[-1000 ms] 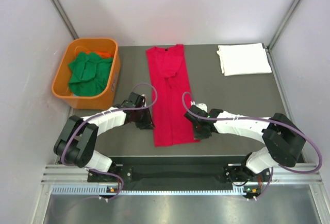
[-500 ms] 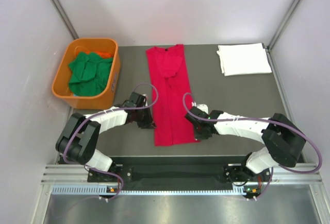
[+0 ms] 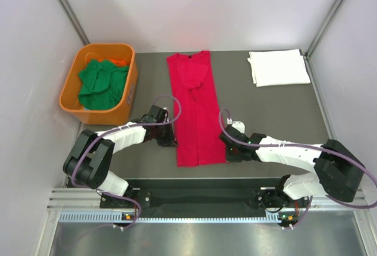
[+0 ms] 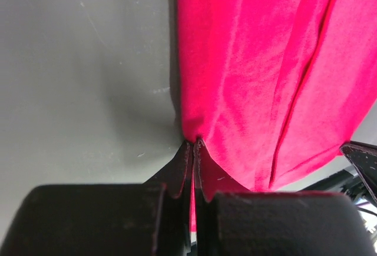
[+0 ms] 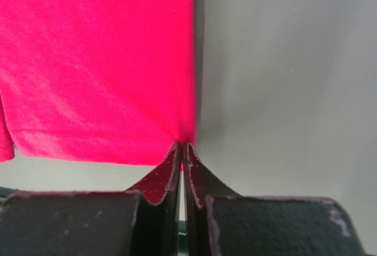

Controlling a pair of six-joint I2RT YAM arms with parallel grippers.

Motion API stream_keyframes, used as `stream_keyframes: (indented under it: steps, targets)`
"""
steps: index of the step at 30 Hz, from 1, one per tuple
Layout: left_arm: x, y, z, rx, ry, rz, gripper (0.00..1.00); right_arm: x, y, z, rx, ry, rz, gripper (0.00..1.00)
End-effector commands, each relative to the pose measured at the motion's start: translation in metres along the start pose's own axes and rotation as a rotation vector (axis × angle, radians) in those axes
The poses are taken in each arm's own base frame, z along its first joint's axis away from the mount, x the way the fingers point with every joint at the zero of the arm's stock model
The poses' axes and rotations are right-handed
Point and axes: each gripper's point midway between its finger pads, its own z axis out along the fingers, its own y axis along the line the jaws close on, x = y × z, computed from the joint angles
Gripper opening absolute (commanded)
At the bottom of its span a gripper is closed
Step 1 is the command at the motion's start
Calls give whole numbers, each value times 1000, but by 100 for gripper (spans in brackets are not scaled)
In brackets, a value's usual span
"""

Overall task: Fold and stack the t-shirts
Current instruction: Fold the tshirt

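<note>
My left gripper [image 4: 193,145] is clenched on the left edge of the long bright red cloth t-shirt [image 4: 265,79], its black fingers [image 4: 177,173] pressed together on a pinch of cloth. My right gripper [image 5: 181,147] is clamped the same way on the shirt's right edge, by the hem corner. The left arm [image 3: 118,133] and right arm [image 3: 288,153] lie low over the grey table [image 3: 265,115], elbows out, wrists facing each other across the shirt. Well beyond the right fingers lies a folded white cloth t-shirt [image 3: 278,67]. Beyond the left fingers, crumpled green cloth t-shirts [image 3: 103,82] sit in an orange plastic tub [image 3: 131,94].
</note>
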Motion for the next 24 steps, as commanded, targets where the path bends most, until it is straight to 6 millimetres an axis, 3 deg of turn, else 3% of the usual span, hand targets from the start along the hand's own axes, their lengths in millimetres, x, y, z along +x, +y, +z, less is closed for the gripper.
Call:
stream_keyframes:
  steps: [1,3,8,12,19,24]
  targets:
    - [0,29,-2,-144,-26,11,0,-1,1,-3,-43,-39,51,0]
    - [-2,32,-5,-168,-31,20,0,3,2,-4,-81,-42,83,0]
    - [-8,42,-18,-244,-59,49,0,10,26,-8,-261,-47,199,0]
    - [-11,43,-24,-261,-64,66,0,16,29,-9,-290,-47,247,0]
    - [7,13,-21,-88,28,55,0,19,24,-20,-284,-71,292,0]
    - [10,-1,-28,-15,36,47,21,31,3,-15,-188,-54,290,6]
